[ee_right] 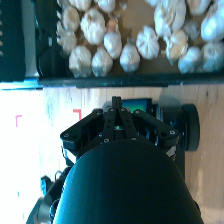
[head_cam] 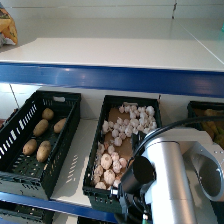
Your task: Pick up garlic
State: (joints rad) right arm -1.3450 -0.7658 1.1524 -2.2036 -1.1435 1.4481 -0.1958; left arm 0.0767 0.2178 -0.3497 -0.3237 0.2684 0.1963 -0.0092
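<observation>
Sitting under a white shelf with a blue edge, a black crate holds potatoes; beside it the garlic fills the middle crate. The right gripper hangs near, fingers together.

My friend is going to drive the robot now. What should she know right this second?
Right end effector: holding nothing, outside the garlic crate, near its front edge.
Garlic: many bulbs in the middle black crate, spread from back to front.
Potatoes: in the crate to the left. Leave them.
Done: arm brought to the crate's front.
Left: reach in, grip one bulb, lift it out.
</observation>
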